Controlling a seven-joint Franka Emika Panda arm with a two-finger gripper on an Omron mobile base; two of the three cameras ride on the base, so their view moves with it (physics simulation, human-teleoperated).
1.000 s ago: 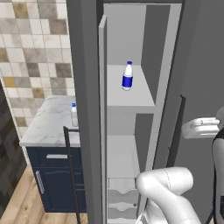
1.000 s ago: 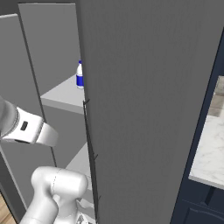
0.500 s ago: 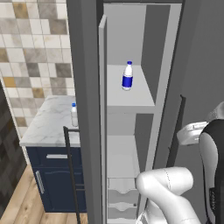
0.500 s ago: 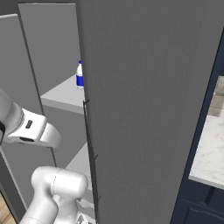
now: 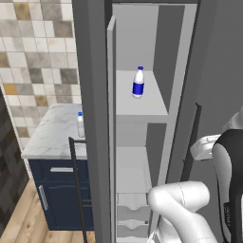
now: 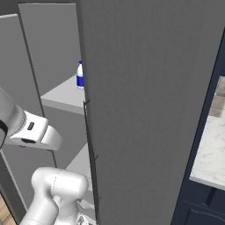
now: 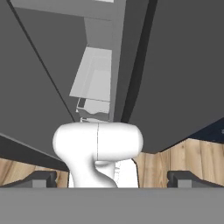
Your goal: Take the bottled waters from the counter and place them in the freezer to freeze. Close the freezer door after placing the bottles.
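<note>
Swinging further back and down since a second ago, the arm's white wrist link now sits lower at the right edge of the left base view and lower at the left of the right base view, while both bottles have stayed put. From the hand view the gripper (image 7: 112, 178) has its two dark tips spread wide at the bottom corners, nothing between them, pointing down past the robot's own body toward the wooden floor (image 7: 188, 153) and the foot of the freezer (image 7: 96, 83). Well away from the fingers, the labelled bottle (image 5: 138, 82) stands upright on the pale upper shelf (image 5: 142, 107) in the upper middle of the left base view, near the shelf's middle with bare shelf around it; in the right base view it peeks out at the upper left behind the door edge. The freezer door (image 6: 149, 110) hangs open, its grey panel at the left of the right base view. Below the shelf another open bay and white drawers (image 5: 130, 213) show. At the left of the left base view the plain bottle (image 5: 80, 124) stands on the marble counter (image 5: 52, 137), close to the freezer's side, above the navy cabinet (image 5: 59, 194), with a tiled wall (image 5: 38, 57) behind.
</note>
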